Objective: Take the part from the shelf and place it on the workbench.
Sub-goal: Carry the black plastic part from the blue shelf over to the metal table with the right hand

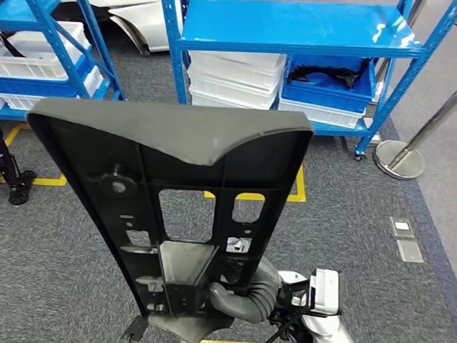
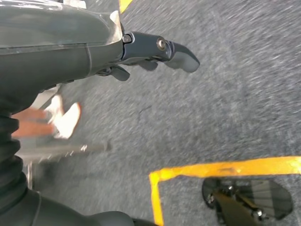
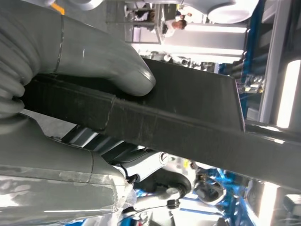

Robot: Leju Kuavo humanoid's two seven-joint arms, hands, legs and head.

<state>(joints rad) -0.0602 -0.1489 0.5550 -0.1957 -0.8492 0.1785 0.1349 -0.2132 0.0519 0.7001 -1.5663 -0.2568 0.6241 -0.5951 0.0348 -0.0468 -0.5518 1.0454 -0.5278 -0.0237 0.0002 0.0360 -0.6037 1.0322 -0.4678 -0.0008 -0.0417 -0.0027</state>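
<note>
1. Head view: the black plastic part (image 1: 178, 200), a large ribbed panel with cut-out windows, stands upright close in front of the camera, its wide end up and its narrow end low in the picture.
2. The right hand (image 1: 243, 296) grips that narrow lower end, its grey thumb hooked across the panel's ribbed face.
3. Right wrist view: the thumb (image 3: 106, 61) presses flat on one side of the part's edge (image 3: 177, 117), with the rest of the hand beneath, so the panel is clamped between them.
4. Left wrist view: the left hand (image 2: 149, 52) hangs over grey carpet (image 2: 220, 103) with its fingers stretched out, holding nothing.
5. Behind the part stand blue shelves (image 1: 302, 32) with white bins (image 1: 237, 78); yellow floor tape (image 1: 299, 187) marks the carpet.
</note>
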